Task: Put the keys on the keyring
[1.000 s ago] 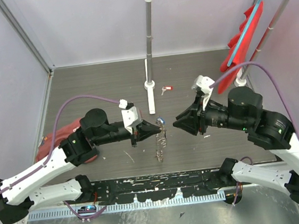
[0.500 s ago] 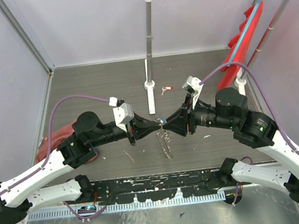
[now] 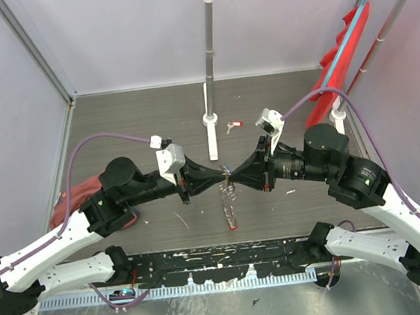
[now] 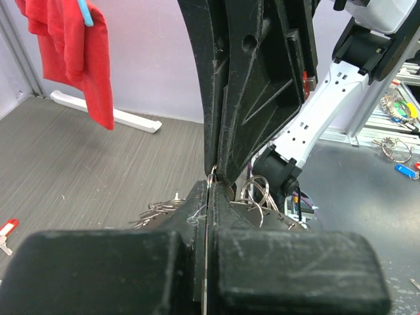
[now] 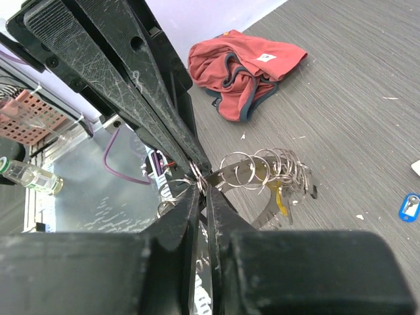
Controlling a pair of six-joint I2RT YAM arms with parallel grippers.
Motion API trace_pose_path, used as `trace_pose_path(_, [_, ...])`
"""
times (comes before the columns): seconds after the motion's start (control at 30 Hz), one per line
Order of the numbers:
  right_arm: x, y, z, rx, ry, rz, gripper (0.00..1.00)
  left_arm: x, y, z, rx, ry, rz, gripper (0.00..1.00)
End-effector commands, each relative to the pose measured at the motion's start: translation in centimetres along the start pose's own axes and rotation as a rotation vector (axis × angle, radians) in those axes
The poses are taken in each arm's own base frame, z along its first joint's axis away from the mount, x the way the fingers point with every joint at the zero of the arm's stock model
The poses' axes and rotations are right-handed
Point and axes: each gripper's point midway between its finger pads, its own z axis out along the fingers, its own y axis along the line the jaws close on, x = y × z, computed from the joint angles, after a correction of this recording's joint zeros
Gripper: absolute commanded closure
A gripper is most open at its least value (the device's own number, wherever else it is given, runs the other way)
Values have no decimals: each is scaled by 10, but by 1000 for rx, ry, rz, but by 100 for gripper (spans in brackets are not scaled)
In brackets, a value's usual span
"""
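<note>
Above the middle of the bench, the left hand (image 3: 222, 176) and the right hand (image 3: 236, 174) meet tip to tip. The left hand is fully closed and pinches a thin wire loop of the keyring (image 3: 230, 204). The right hand is closed down to a narrow slit, and its tips clamp the same loop from the opposite side. The rest of the keyring, a bunch of silvery coils, hangs below the two tips and reaches down toward the bench.

In each wrist view the other hand's black fingers fill the middle and hide much of the scene behind.

A red-tagged key (image 3: 234, 125) lies on the bench just beside the foot of the rack's upright pole (image 3: 208, 67), well apart from the hands. A blue-tagged key (image 5: 409, 207) lies on the bench at the edge of the right wrist view.

A red cloth (image 3: 344, 42) hangs from a blue hanger on the rack's bar at the far right. A crumpled reddish garment (image 3: 75, 198) lies on the bench, partly under the left arm.
</note>
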Motion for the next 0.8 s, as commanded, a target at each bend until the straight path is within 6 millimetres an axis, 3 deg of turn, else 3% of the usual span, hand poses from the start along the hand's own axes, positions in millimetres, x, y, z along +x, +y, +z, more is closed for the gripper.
trace_pose_path(0.0, [-16, 10, -2, -41, -58, -26, 90, -22, -5, 0, 23, -83, 26, 100])
trace_pose_path(0.27, [-15, 8, -6, -21, -47, -34, 97, -22, -4, 0, 17, -80, 31, 100])
trace_pose_path(0.77, [-5, -2, -9, 36, -8, -32, 93, -23, -4, -1, 11, -81, 37, 100])
